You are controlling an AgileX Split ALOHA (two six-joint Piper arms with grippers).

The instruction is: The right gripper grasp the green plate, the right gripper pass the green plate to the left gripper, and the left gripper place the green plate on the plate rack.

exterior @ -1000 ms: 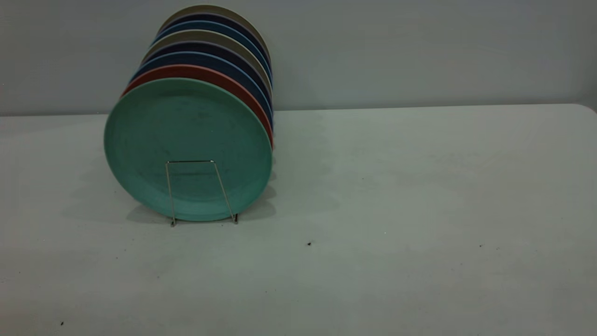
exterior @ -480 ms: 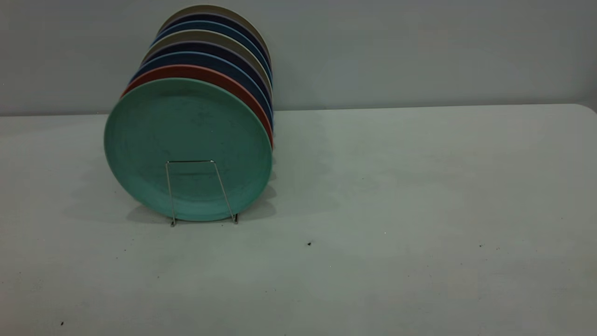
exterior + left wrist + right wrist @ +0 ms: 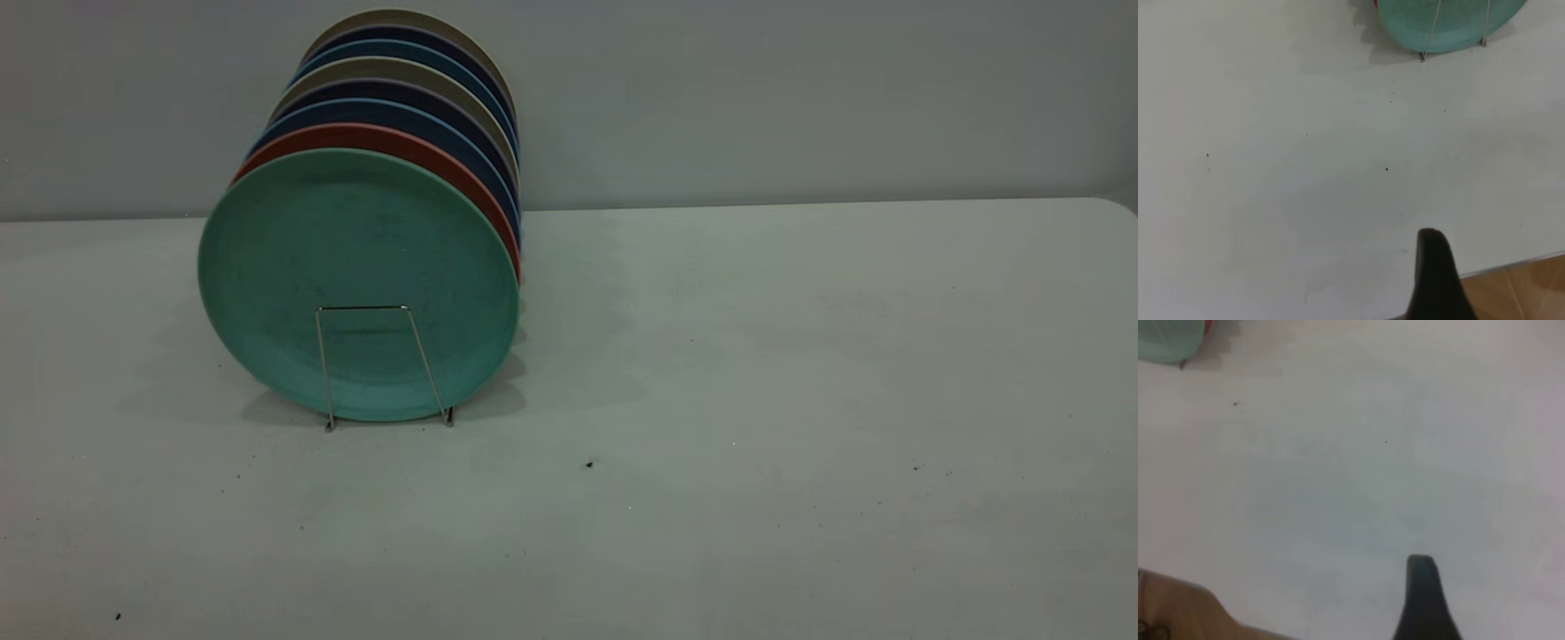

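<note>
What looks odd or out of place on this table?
Nothing stands out. The green plate stands upright at the front of the plate rack, in line with the other plates behind it. The table shows only a few small dark specks; nothing is spilled or tipped.

A pale table [image 3: 756, 356] meets a plain grey wall [image 3: 800, 98]; tan floor [image 3: 1518, 293] below.

table [image 3: 800, 356]: pale, dark-specked | on it: plate rack [image 3: 373, 364] at left, filled with upright plates
</note>
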